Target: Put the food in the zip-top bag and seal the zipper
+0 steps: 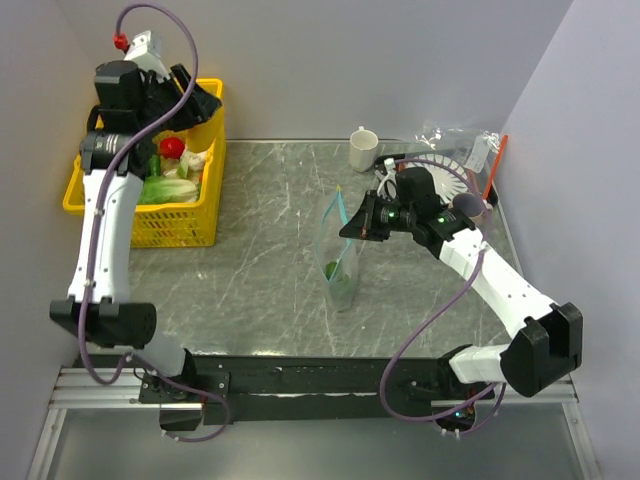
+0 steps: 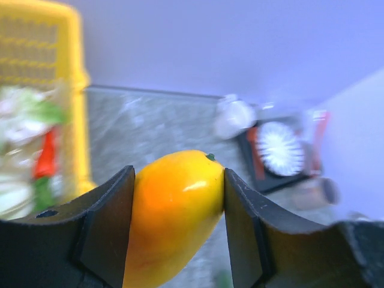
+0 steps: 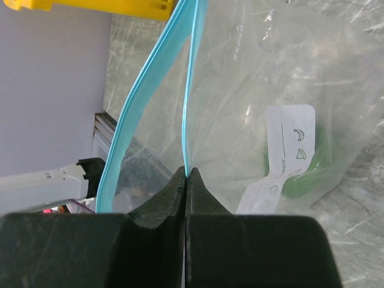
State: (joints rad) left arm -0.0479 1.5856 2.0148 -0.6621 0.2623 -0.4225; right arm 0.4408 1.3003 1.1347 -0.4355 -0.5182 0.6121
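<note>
Your left gripper clamps glossy orange-yellow mango above yellow plastic basket, your right gripper pinches teal-blue zipper strip of clear soft zip-top bag

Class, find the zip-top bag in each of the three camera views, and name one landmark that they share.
Top external: bag upright at the centre of the table.
Left wrist: not made out.
Right wrist: bag fills most of the frame.
Shared landmark: yellow basket, in all three views.
</note>
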